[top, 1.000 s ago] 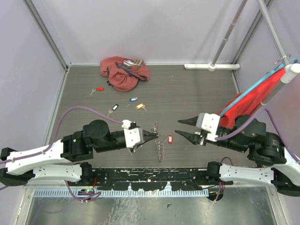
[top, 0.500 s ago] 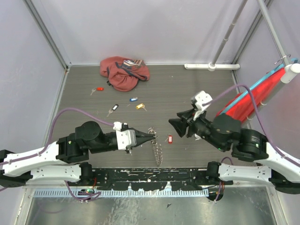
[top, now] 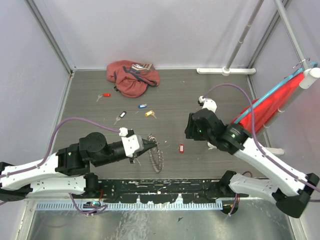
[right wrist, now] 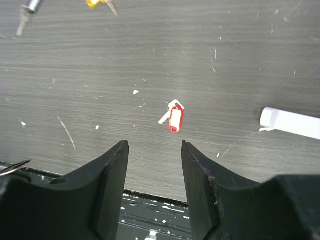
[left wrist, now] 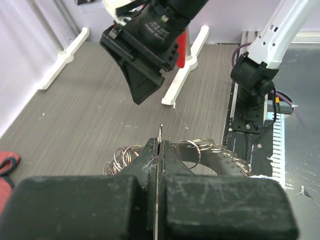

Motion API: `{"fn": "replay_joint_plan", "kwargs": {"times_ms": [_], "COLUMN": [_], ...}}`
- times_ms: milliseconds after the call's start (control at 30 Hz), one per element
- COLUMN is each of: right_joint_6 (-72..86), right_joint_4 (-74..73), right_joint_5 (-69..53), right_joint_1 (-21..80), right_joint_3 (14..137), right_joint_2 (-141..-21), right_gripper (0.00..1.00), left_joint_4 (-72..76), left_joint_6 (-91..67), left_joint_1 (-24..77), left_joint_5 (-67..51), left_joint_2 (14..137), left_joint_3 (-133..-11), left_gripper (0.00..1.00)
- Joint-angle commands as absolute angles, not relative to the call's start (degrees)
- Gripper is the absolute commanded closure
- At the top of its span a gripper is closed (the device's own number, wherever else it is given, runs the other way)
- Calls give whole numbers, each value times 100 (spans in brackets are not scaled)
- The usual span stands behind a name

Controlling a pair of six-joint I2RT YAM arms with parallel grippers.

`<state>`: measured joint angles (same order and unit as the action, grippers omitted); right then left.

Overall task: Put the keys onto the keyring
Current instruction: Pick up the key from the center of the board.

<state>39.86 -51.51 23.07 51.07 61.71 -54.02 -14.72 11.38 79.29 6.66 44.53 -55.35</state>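
My left gripper is shut on a thin ring of the keyring, a loop strung with silver rings that dangles from it over the front middle of the table. In the left wrist view its closed fingers pinch the ring edge-on, with loops of the keyring behind. My right gripper is open and empty, pointing down. In the right wrist view it hangs above and just short of a red-headed key, which lies on the table. Further keys lie at back left: red, black, blue and yellow-orange.
A reddish-pink cloth bag lies at the back. A red cloth on a white-footed stand is at the right; its foot shows in the right wrist view. The black rail runs along the near edge.
My right arm has come down and turned, and its gripper now points down near the red-headed key. My left gripper has drawn back left with the keyring.
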Motion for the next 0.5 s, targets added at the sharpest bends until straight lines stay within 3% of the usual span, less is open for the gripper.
{"fn": "replay_joint_plan", "kwargs": {"times_ms": [0,467], "right_joint_6": [3486,1846], "right_joint_4": [-4802,-4692], "right_joint_5": [966,1300], "right_joint_1": [4491,4456], "right_joint_3": [6146,6724], "right_joint_2": [-6200,-8800], "right_gripper": [47,46], "left_joint_4": [-1576,-1851], "left_joint_6": [940,949], "left_joint_1": [7936,7886], "left_joint_5": [1011,1300], "left_joint_2": [4422,4297], "left_joint_3": [-5596,-5611], "left_gripper": [100,100]}}
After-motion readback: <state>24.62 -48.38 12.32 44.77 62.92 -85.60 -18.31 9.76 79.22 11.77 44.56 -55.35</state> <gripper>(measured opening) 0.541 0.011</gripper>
